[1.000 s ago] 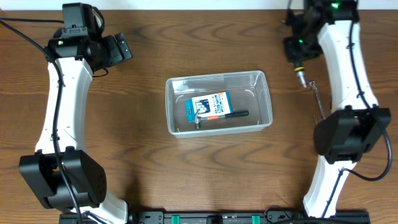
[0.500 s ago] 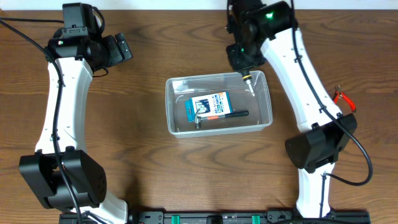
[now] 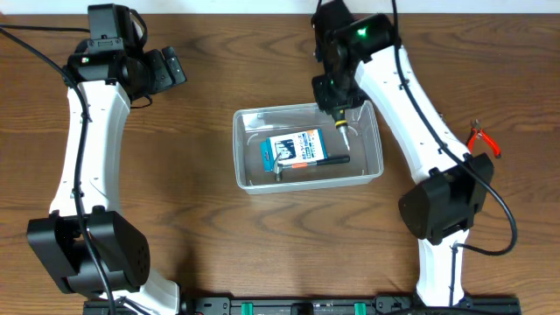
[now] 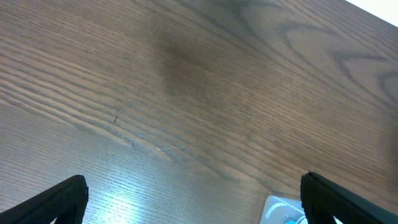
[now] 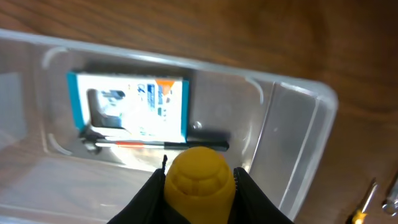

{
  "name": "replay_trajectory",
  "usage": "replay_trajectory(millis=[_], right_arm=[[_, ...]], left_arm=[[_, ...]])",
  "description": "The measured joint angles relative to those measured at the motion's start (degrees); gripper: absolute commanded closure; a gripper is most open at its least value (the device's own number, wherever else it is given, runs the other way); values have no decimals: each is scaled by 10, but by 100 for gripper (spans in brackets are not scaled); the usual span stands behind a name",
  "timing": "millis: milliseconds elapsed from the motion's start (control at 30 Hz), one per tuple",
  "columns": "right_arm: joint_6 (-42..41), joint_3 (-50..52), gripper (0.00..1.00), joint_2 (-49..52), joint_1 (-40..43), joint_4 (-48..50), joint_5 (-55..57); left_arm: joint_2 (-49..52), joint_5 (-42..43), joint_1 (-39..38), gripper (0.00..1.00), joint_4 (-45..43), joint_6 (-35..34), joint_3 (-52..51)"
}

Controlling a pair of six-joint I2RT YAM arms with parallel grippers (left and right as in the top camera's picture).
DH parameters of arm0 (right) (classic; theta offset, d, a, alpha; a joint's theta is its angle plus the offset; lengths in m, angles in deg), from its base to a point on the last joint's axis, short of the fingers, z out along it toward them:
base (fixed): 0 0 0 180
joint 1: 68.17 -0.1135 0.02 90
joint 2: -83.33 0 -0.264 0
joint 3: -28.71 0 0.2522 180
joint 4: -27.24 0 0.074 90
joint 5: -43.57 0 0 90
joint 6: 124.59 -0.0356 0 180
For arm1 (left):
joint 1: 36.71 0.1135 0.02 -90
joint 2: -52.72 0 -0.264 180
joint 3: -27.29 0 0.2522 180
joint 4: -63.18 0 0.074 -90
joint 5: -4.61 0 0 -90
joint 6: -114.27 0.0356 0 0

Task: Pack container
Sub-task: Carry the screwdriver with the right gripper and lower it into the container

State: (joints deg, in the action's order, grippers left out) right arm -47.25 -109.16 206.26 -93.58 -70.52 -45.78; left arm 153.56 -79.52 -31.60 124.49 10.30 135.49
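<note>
The surface point(image 3: 192, 219) is dark wood with plain grain and a soft sheen. The container point(image 3: 238, 149) is clear, glossy plastic with smooth walls. The box point(image 3: 300, 147) looks like printed card. The yellow handle point(image 5: 199, 177) is dull, ridged plastic.

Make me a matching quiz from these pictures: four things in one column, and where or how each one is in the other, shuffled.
1. yellow-handled tool
2. blue-and-white box
3. red-handled pliers
4. left gripper

A. on the table, right of the container
B. flat inside the container
C. open, empty
D. clamped in the right gripper

Pairs: 1-D, 2-B, 3-A, 4-C
</note>
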Motion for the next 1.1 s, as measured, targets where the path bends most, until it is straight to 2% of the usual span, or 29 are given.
replay_trajectory(millis=[267, 600, 833, 1100], right_arm=[[-4, 76, 98, 0, 0, 29, 0], [-4, 194, 98, 0, 0, 124, 0], [-4, 221, 77, 0, 0, 155, 0], [-1, 225, 72, 0, 0, 161, 0]], left_arm=[[0, 0, 0, 2, 0, 0, 0], [0, 0, 0, 2, 0, 0, 0], [0, 0, 0, 2, 0, 0, 0], [0, 0, 0, 2, 0, 0, 0]])
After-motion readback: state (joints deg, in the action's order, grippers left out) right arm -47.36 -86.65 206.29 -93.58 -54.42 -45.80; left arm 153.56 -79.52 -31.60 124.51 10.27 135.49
